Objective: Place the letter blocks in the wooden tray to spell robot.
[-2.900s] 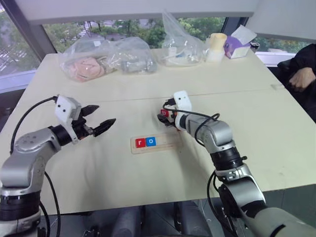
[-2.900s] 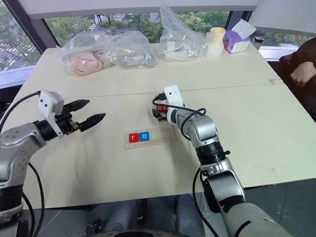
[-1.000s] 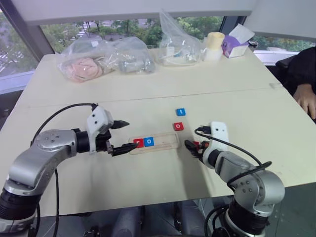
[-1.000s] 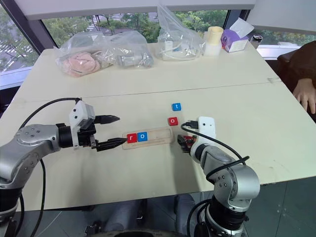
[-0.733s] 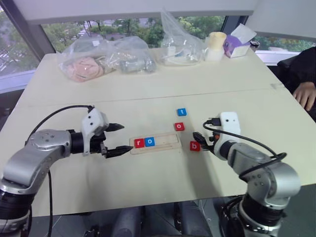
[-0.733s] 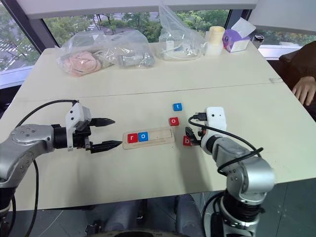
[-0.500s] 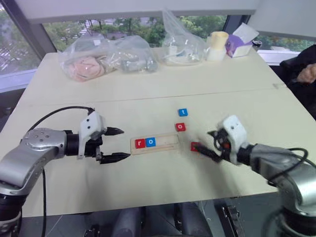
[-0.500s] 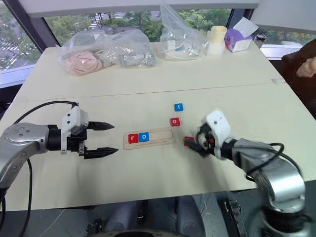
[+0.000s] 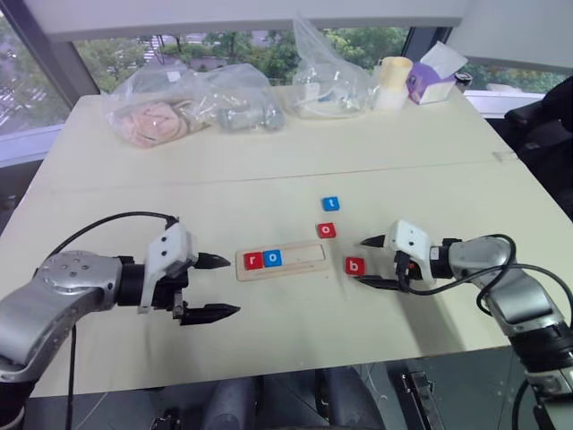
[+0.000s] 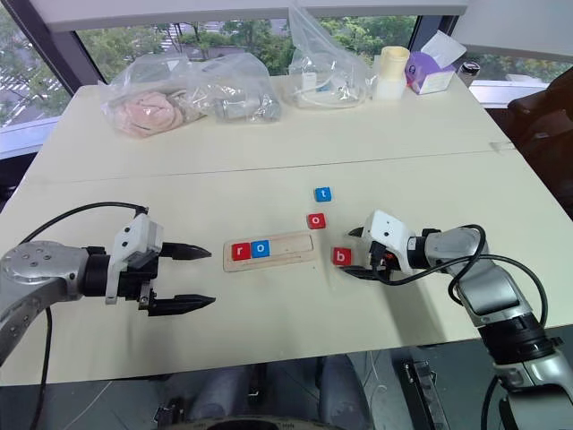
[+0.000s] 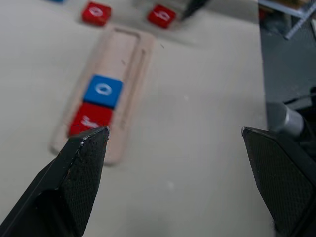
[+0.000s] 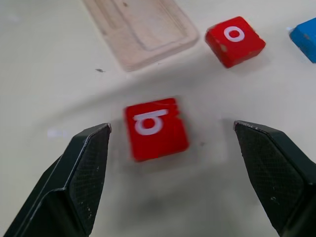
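The wooden tray (image 9: 304, 259) lies mid-table with a red r block (image 9: 253, 261) and a blue o block (image 9: 273, 258) at its left end. A red b block (image 9: 354, 265) lies flat on the table just past the tray's right end. Beyond it are a red o block (image 9: 327, 230) and a blue t block (image 9: 330, 203). My right gripper (image 9: 370, 261) is open, its fingers straddling the b block (image 12: 155, 129) without touching it. My left gripper (image 9: 231, 287) is open and empty, a little left of the tray (image 11: 126, 59).
Clear plastic bags (image 9: 192, 103) with soft items, a pale cup (image 9: 391, 82) and a purple tissue box (image 9: 430, 79) line the table's far side. A dark chair stands at the right edge. The table's front edge runs close under both arms.
My right gripper brought the red b block over beside the tray's right end, let it go, rolled and backed off to the right. The left gripper drew back from the tray's left end.
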Action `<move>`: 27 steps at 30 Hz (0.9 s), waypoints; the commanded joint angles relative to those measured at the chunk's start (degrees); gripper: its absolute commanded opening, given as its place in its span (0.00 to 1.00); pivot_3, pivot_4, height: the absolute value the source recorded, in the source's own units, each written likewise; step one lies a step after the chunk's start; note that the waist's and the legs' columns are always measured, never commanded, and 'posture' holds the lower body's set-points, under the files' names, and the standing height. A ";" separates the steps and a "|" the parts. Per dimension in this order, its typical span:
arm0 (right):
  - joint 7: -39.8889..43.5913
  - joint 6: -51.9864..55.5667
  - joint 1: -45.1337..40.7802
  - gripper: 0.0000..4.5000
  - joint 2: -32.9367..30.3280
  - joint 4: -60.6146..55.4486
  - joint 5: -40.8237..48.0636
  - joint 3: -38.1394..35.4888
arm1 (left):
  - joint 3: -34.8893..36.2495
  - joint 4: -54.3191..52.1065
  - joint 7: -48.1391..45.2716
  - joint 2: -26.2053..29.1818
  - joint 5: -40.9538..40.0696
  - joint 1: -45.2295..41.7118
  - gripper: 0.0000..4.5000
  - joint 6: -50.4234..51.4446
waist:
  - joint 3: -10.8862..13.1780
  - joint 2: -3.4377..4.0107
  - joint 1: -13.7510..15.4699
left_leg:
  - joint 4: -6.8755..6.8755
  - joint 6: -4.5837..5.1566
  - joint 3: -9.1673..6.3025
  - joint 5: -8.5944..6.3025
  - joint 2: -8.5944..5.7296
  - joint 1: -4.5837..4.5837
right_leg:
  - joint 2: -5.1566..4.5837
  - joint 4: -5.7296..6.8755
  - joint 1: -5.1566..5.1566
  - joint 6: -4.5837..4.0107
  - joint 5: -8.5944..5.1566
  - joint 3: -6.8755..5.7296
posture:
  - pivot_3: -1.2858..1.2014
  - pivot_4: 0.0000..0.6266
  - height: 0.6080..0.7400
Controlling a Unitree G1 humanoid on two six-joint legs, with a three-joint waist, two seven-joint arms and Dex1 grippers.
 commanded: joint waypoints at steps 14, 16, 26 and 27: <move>3.78 -3.93 -3.48 0.26 3.35 5.34 0.23 0.67 | 1.04 0.37 0.47 1.16 1.88 1.63 1.00 -1.75 | 0.00 0.00 -0.27 | 0.21 0.00 0.04 0.00 0.01 0.07 | 0.03 0.15 0.07 0.05 0.08 0.05 | 0.52 0.24 1.00; 3.32 -2.39 -5.42 0.26 3.94 4.16 0.65 0.45 | 2.00 1.96 -0.24 1.99 2.90 2.10 1.00 -2.67 | 0.00 0.01 -0.31 | 0.23 0.00 0.04 0.00 0.02 0.08 | 0.04 0.19 0.07 0.04 0.09 0.05 | 0.52 0.24 1.00; 6.01 6.67 -20.45 0.26 14.25 1.11 0.92 9.09 | 3.52 11.20 -5.29 5.66 6.49 2.07 1.00 -8.19 | 0.02 0.02 -0.16 | 0.09 0.00 0.11 0.00 0.08 0.08 | 0.11 0.27 -0.10 0.02 0.09 0.11 | 0.52 0.24 1.00; 6.15 5.93 -21.07 0.26 14.94 2.27 0.25 9.89 | 3.39 11.10 -4.81 5.15 6.48 1.80 1.00 -8.28 | 0.02 0.02 -0.13 | 0.12 0.00 0.11 0.00 0.07 0.07 | 0.07 0.27 -0.08 0.03 0.09 0.11 | 0.52 0.24 1.00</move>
